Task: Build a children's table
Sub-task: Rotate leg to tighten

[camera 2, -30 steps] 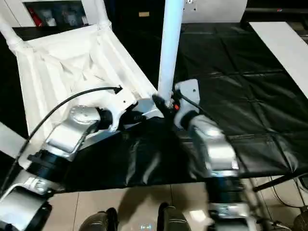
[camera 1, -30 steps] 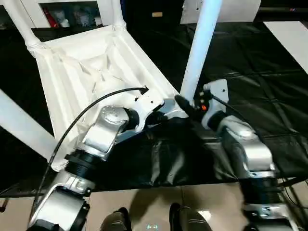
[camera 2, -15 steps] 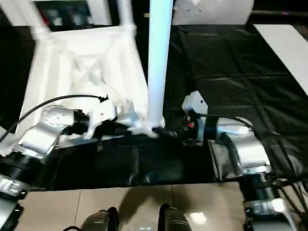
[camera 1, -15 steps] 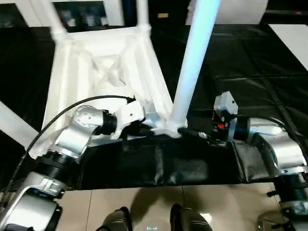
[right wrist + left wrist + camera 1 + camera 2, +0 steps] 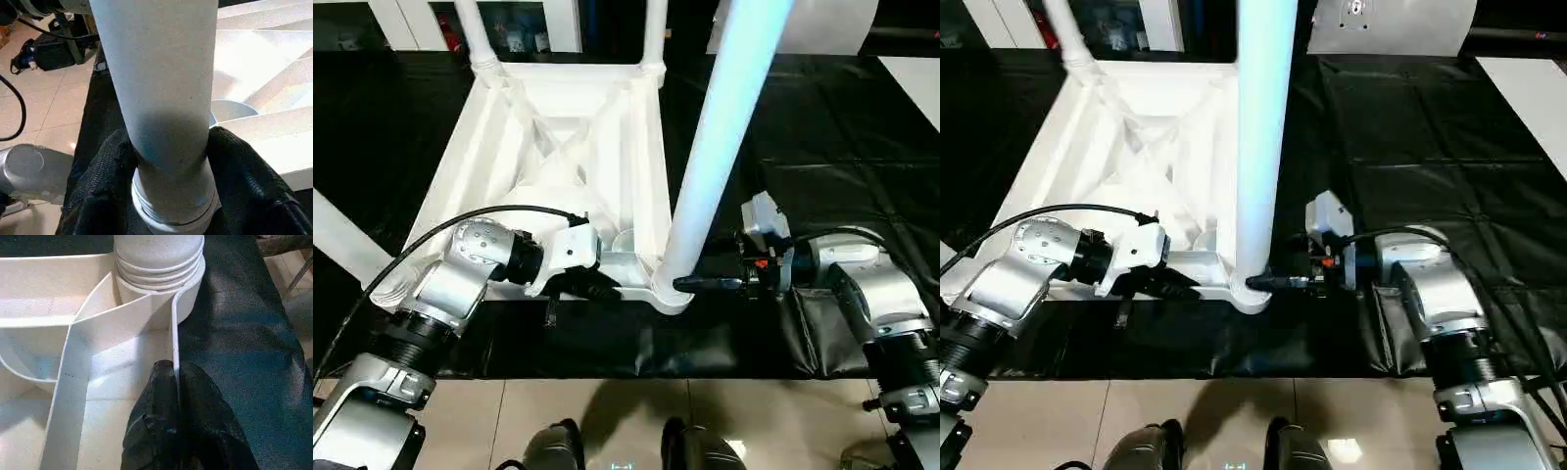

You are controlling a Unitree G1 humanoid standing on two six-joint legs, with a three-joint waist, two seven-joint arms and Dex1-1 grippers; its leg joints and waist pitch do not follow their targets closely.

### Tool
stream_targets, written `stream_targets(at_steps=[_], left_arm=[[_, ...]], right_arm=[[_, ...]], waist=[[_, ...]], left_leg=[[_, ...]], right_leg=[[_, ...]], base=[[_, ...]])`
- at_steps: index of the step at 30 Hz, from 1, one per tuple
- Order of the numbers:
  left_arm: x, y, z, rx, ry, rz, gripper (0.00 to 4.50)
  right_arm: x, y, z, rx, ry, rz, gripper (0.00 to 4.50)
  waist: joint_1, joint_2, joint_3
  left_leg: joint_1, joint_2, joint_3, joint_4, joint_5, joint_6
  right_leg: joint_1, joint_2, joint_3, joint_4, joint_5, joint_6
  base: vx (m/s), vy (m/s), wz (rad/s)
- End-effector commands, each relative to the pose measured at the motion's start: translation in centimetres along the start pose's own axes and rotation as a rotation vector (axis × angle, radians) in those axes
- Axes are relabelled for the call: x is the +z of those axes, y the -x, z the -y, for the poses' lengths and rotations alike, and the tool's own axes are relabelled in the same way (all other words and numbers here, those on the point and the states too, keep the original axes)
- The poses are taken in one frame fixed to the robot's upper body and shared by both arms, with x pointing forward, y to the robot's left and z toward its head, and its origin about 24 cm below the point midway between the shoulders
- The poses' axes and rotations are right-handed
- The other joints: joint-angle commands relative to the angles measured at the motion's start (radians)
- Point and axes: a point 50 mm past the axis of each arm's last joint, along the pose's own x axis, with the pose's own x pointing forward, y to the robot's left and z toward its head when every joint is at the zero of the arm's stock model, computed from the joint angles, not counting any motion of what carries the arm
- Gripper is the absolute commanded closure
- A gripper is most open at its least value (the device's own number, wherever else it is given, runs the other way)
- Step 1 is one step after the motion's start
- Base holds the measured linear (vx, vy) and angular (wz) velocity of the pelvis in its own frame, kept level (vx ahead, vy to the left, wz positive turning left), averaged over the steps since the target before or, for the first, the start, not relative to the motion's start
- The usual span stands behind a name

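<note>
Left fingers (image 5: 168, 431): pinched shut on the thin side wall of the children's table (image 5: 558, 147), close to its near corner socket.
Right fingers (image 5: 244, 176): part-open, one either side of the leg (image 5: 720, 147) foot, pressing it.
Leg: upright in that socket.
Children's table: upside down at the worktop (image 5: 822, 127) near edge.

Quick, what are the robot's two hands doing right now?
Left gripper: shut on the rim of the upside-down children's table.
Right gripper: its fingers are closed around the bottom of the near leg.
</note>
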Motion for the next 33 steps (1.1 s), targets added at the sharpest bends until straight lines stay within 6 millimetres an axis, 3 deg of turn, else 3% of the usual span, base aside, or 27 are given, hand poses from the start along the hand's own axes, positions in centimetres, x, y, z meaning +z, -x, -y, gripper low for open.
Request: stream_targets(at_steps=[1, 8, 12, 13, 15, 18, 20, 21, 22, 27, 28, 31, 33], left_arm=[[0.3, -1.0, 0.9, -0.105, -0.051, -0.015, 4.5], [0.2, -1.1, 0.3, -0.035, -0.008, -0.022, 4.5], [1.1, -2.1, -0.6, 0.07, 0.07, 0.036, 4.5], [1.3, -2.3, -0.8, 0.091, 0.082, 0.046, 4.5], [2.3, -3.3, -1.5, 0.175, 0.103, 0.075, 4.5], [3.5, -4.5, -2.4, 0.271, 0.131, 0.106, 4.5], [4.3, -5.1, -3.0, 0.323, 0.159, 0.127, 4.5], [4.7, -5.4, -3.3, 0.361, 0.179, 0.137, 4.5], [5.1, -5.7, -3.5, 0.386, 0.195, 0.144, 4.5], [6.2, -6.5, -3.9, 0.485, 0.234, 0.152, 4.5], [6.3, -6.6, -3.9, 0.497, 0.212, 0.149, 4.5], [5.9, -6.3, -3.6, 0.485, 0.216, 0.146, 4.5], [5.5, -6.0, -3.5, 0.476, 0.212, 0.135, 4.5]], right_arm=[[0.4, -0.3, 0.1, 0.024, 0.018, 0.011, 2.4], [0.0, -0.5, -0.8, 0.055, -0.034, 0.02, 2.59], [-0.4, -2.0, -1.0, -0.07, -0.109, 0.017, 2.61], [-0.4, -2.4, -1.0, -0.096, -0.116, 0.023, 2.61], [-0.2, -4.0, -0.8, -0.209, -0.153, 0.049, 2.61], [0.1, -5.8, -0.3, -0.361, -0.241, 0.088, 2.61], [0.3, -6.9, -0.2, -0.437, -0.261, 0.09, 2.61], [0.5, -7.5, -0.3, -0.478, -0.277, 0.094, 2.61], [0.6, -8.0, -0.3, -0.528, -0.29, 0.095, 2.61], [1.7, -9.6, 0.1, -0.725, -0.38, 0.149, 2.61], [1.9, -9.7, 0.2, -0.74, -0.37, 0.175, 2.26], [1.8, -8.8, 0.3, -0.728, -0.341, 0.208, 2.26], [1.6, -8.2, 0.2, -0.707, -0.324, 0.204, 2.01]], waist=[[-0.003, -0.01, -0.092], [-0.001, -0.01, -0.094], [0.0, -0.006, -0.087], [-0.001, -0.01, -0.085], [-0.004, -0.004, -0.079], [-0.024, -0.01, -0.073], [-0.032, -0.012, -0.072], [-0.036, -0.006, -0.069], [-0.04, -0.011, -0.073], [-0.049, -0.005, -0.075], [-0.05, -0.003, -0.077], [-0.049, -0.002, -0.082], [-0.048, -0.003, -0.083]], left_leg=[[0.017, 0.052, -0.008, -0.049, -0.103, 0.137], [0.017, 0.052, -0.007, -0.047, -0.082, 0.149], [0.017, 0.052, -0.007, -0.05, -0.092, 0.139], [0.02, 0.051, -0.009, -0.052, -0.123, 0.122], [0.022, 0.046, -0.012, -0.055, -0.169, 0.088], [0.017, 0.037, -0.018, -0.062, -0.219, 0.037], [0.017, 0.034, -0.02, -0.061, -0.235, 0.037], [0.017, 0.033, -0.019, -0.062, -0.237, 0.037], [0.02, 0.031, -0.019, -0.061, -0.24, 0.037], [0.019, 0.033, -0.021, -0.063, -0.233, 0.044], [0.018, 0.034, -0.02, -0.063, -0.217, 0.052], [0.013, 0.035, -0.016, -0.06, -0.171, 0.078], [0.012, 0.034, -0.014, -0.058, -0.153, 0.093]], right_leg=[[0.075, -0.079, 0.052, -0.048, -0.181, -0.254], [0.075, -0.077, 0.052, -0.045, -0.154, -0.257], [0.072, -0.076, 0.052, -0.049, -0.186, -0.25], [0.071, -0.077, 0.05, -0.057, -0.243, -0.237], [0.069, -0.081, 0.049, -0.07, -0.352, -0.201], [0.069, -0.079, 0.043, -0.087, -0.495, -0.134], [0.068, -0.081, 0.042, -0.095, -0.542, -0.102], [0.061, -0.078, 0.043, -0.097, -0.544, -0.098], [0.06, -0.078, 0.042, -0.1, -0.548, -0.09], [0.056, -0.075, 0.044, -0.097, -0.489, -0.097], [0.058, -0.075, 0.046, -0.093, -0.432, -0.107], [0.065, -0.074, 0.049, -0.079, -0.292, -0.154], [0.07, -0.074, 0.049, -0.075, -0.252, -0.173]], base=[[0.0, 0.0, 0.0], [0.0, 0.0, 0.0], [0.0, 0.0, 0.0], [0.0, 0.0, 0.0], [0.0, 0.0, 0.0], [-0.037, 0.004, -0.05], [-0.027, 0.005, -0.04], [0.0, 0.0, 0.0], [0.0, 0.0, 0.0], [0.0, 0.0, 0.0], [0.0, 0.0, 0.0], [0.0, 0.0, 0.0], [0.0, 0.0, 0.0]])
